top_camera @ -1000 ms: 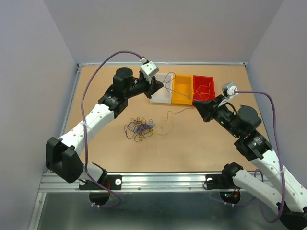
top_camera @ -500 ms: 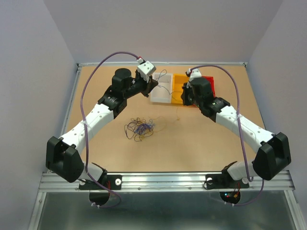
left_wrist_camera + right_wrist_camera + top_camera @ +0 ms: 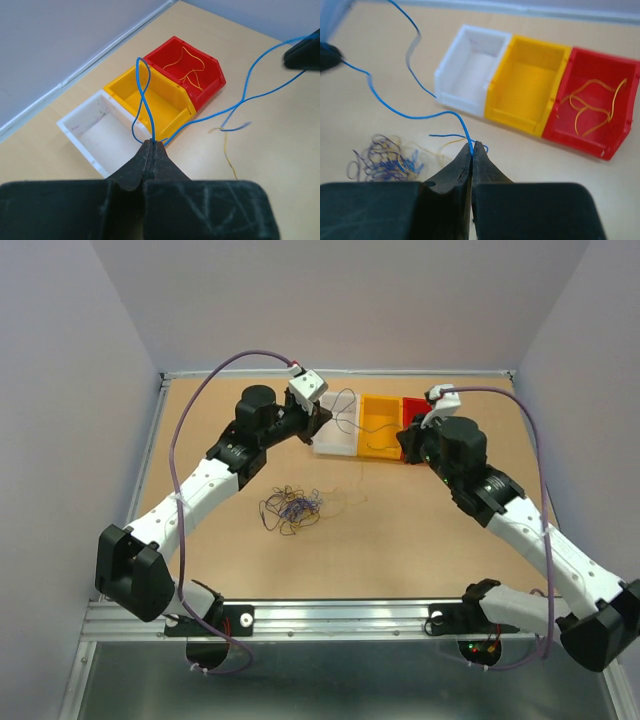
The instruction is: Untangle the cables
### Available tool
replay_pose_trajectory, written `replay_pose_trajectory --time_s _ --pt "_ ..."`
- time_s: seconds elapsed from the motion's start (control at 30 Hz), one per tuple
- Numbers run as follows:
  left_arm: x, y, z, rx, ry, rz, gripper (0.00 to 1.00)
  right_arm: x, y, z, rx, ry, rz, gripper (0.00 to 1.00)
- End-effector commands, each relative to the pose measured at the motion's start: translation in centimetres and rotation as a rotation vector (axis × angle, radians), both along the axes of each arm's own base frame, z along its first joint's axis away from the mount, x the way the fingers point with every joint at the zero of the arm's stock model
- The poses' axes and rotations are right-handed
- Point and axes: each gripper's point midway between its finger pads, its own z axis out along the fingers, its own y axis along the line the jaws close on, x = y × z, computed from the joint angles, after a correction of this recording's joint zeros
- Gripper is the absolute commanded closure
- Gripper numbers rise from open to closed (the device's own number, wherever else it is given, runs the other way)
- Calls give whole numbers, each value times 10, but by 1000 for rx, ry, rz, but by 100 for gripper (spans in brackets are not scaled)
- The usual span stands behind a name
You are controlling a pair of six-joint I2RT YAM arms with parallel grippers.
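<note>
- The top view shows its tips beyond the wrist, and the left gripper (image 3: 151, 145) shows plainly in its own camera; its fingers are pressed together on a blue cable (image 3: 142, 95)
- from those tips the strand loops up in front of the yellow bin (image 3: 131, 84), then sweeps right toward a dark, blurred shape cut off by the frame edge
- nearer the arms, a tangle of cables (image 3: 292, 508) lies on the table (image 3: 440, 540), apart from the bins; blue, dark and yellowish curls show, but single strands are too fine to separate from above
- at the far side stand a white bin (image 3: 335, 443), the yellow one and a red bin (image 3: 415, 412), touching in a row; a yellow-orange cable (image 3: 590, 107) lies curled on the red bin's floor
- just in front of the bins a loose yellow strand (image 3: 227, 155) rests on the table, partly blurred
- the right gripper (image 3: 471, 146) has its fingers closed on the same blue cable, which hangs slack between the two grippers; its tips hang over the table in front of the bins, and from above they show beyond the wrist
- the right arm (image 3: 540, 540) runs out of frame at the lower right corner
</note>
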Motion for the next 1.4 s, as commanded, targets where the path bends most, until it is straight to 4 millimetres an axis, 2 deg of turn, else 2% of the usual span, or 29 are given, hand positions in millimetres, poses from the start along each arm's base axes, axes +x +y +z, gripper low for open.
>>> replay_pose_trajectory --time_s 0.0,0.13,0.27,0.33,0.4,0.43,0.47,0.53,0.57,0.63,0.67,0.8,0.83,0.93,0.97,1.0,1.03,1.07,1.1,1.13,1.17,1.2,1.23,1.3,1.37 --pt "1 2 16 -19 -59 -1 100 8 -3 -17 -60 76 -30 99" --pt "2 2 14 -15 -59 -2 100 5 4 -13 -59 39 22 100" --pt "4 -1 8 0 -42 -4 100 -8 31 -8 -38 7 202 99" --pt "8 -2 9 5 -35 -1 100 -5 36 -3 -27 -21 217 99" --pt "19 -3 -4 31 -1 28 100 4 41 -4 -40 -42 221 99" --pt "20 -3 -2 30 -6 30 100 9 41 -7 -48 -41 212 99" --pt "24 -5 -8 38 -2 32 100 18 46 -13 -57 -29 206 99" --pt "31 -7 -5 37 -10 36 100 29 51 -12 -55 -41 198 99" --pt "37 -11 -15 51 6 38 100 37 55 -20 -61 -23 196 99" --pt "47 -14 -11 53 0 48 100 49 62 -14 -35 -59 188 99" --pt "56 -15 -25 77 25 62 100 54 64 -15 -30 -65 177 99" --pt "83 -19 -46 125 60 112 100 84 74 -24 -18 -69 125 100" --pt "93 -23 -52 138 66 116 100 96 78 -35 -26 -56 110 99" --pt "111 -22 -70 184 98 146 100 115 85 -45 -26 -49 85 99" --pt "123 -25 -80 195 114 156 100 128 91 -53 -29 -45 73 99" --pt "128 -22 -89 212 144 174 100 135 93 -56 -29 -47 62 99" --pt "138 -19 -86 202 148 190 100 142 97 -57 -23 -59 55 99" --pt "146 -18 -102 211 178 197 100 150 98 -53 -18 -75 39 99" --pt "150 -12 -113 220 221 202 100 160 102 -71 -32 -53 27 99" --pt "158 -9 -109 209 222 220 100 167 102 -72 -34 -57 7 100" --pt "162 -8 -128 224 263 220 100 176 100 -67 -30 -70 -30 99" --pt "165 -7 -130 215 278 222 100 184 101 -83 -42 -50 -52 99" --pt "171 -4 -129 205 283 227 100 190 99 -85 -43 -49 -74 99" --pt "174 -1 -143 216 316 230 100 200 96 -85 -32 -54 -108 99" --pt "174 0 -151 224 334 240 100 209 96 -98 -27 -31 -129 100"
